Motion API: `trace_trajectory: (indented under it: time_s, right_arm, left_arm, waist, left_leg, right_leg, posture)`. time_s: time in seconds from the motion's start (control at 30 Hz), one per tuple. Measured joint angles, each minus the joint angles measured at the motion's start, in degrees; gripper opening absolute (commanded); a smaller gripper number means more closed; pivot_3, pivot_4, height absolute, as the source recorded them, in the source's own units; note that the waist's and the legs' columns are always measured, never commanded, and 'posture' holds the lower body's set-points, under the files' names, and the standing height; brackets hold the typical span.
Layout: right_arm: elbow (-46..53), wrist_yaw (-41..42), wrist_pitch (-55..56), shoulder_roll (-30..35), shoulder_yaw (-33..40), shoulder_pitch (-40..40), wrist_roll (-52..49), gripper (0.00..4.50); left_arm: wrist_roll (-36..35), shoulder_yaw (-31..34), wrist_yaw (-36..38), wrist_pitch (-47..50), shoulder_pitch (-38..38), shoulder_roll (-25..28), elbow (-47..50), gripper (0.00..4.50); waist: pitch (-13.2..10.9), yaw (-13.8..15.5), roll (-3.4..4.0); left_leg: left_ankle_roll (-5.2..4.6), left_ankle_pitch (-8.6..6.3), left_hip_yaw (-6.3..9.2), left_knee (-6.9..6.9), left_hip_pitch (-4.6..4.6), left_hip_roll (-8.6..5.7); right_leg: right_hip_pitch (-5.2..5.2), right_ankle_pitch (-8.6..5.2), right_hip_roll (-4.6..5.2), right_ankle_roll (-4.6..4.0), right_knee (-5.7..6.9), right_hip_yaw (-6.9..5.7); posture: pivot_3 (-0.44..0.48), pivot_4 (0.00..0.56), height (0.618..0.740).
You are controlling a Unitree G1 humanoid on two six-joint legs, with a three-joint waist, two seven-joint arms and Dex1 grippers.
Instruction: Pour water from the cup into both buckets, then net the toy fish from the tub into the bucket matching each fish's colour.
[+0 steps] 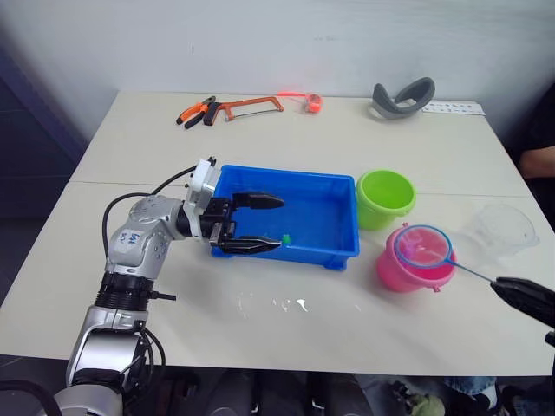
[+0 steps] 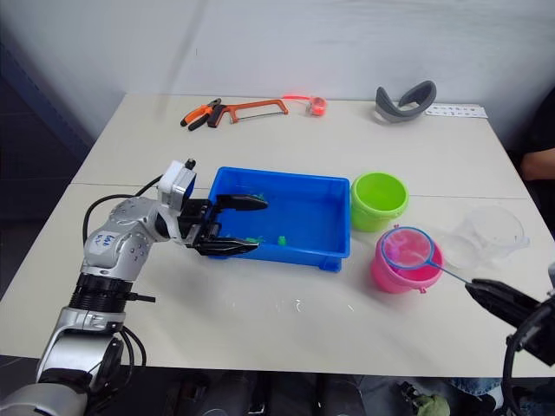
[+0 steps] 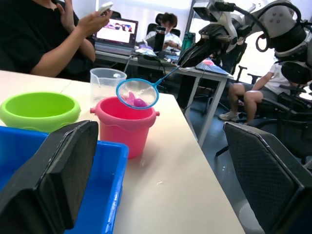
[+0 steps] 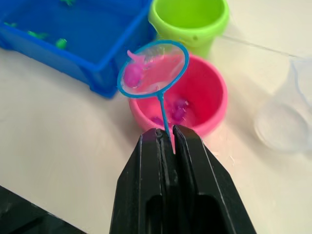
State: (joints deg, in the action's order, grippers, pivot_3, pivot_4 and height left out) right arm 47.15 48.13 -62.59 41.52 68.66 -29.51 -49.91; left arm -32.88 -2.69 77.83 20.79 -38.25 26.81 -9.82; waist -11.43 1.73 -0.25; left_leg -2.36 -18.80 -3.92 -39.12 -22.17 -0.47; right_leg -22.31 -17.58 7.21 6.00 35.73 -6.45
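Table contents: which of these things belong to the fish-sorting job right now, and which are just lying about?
In the job: blue tub with green fish; pink bucket; green bucket; net carrying a pink fish, held by the right gripper; clear cup; left gripper, open at the tub.

Lying about: pliers; hacksaw; grey band.

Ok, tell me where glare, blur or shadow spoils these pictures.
Head views: sharp; a glowing red spot near the hacksaw, wet glints on the table. Left wrist view: bright windows wash out the background; the near fingers are soft. Right wrist view: the gripper is in focus, the cup faint.
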Motion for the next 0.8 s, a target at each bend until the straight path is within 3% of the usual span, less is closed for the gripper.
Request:
trace_trajectory:
  time_s: [0.5, 0.7, 0.8]
  right_arm:
    - [-4.03, -1.19, 34.77, -4.76, -12.75, -5.58, 24.46, 0.0]
    - [-9.76, -1.47, 53.62, -6.18, -17.48, -6.88, 37.53, 0.0]
    - [-13.29, -0.95, 69.08, -5.44, -19.62, -8.18, 45.16, 0.0]
  left_arm:
    - [0.39, -0.76, 0.63, -0.04, 1.16, -1.29, 0.96, 4.45]
    - [0.39, -0.75, 0.58, -0.04, 2.01, -1.49, 2.13, 4.45]
    - [0.38, -0.72, 0.47, -0.02, 2.45, -1.5, 2.38, 4.45]
  waist:
    - [0.01, -0.15, 0.01]
    - [0.01, -0.23, 0.02]
    - [0.01, -0.23, 0.02]
  left_leg:
    - [0.03, 0.02, -0.02, -0.01, 0.04, 0.01]
    - [0.05, 0.03, -0.05, -0.01, 0.06, 0.01]
    - [0.06, 0.04, -0.07, -0.01, 0.1, 0.02]
  right_leg:
    - [-0.01, 0.02, -0.06, 0.03, 0.02, 0.11]
    - [-0.02, 0.02, -0.08, 0.03, 0.03, 0.13]
    - [-0.01, 0.01, -0.1, 0.03, 0.03, 0.15]
  posture:
    - [0.0, 0.15, 0.74]
    - [0.0, 0.15, 0.74]
    - [0.0, 0.15, 0.74]
